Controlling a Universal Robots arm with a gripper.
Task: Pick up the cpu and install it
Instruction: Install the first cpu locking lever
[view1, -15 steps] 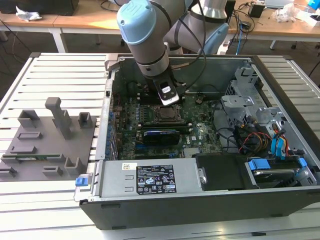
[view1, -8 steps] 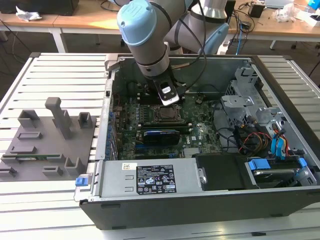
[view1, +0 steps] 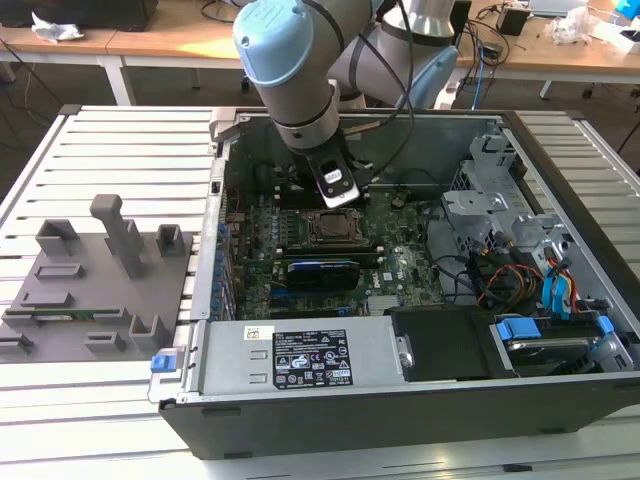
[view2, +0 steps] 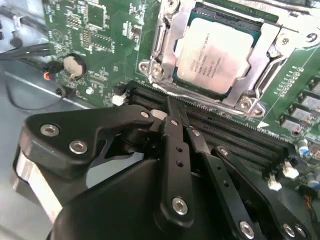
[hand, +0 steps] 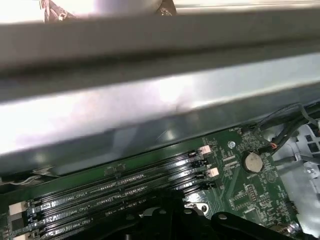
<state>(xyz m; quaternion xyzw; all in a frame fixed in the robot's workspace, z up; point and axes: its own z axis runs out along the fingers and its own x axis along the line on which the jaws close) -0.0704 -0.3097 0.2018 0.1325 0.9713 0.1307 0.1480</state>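
The cpu sat in its socket on the motherboard, framed by the metal bracket, its silvery top exposed. My claw hung just beside the socket, over the black memory slots, its fingers drawn together with nothing between them. In the exterior view, my claw stood inside the open computer case, just above the socket. A grey fixture tray lay on the slatted surface toward the exterior view's left.
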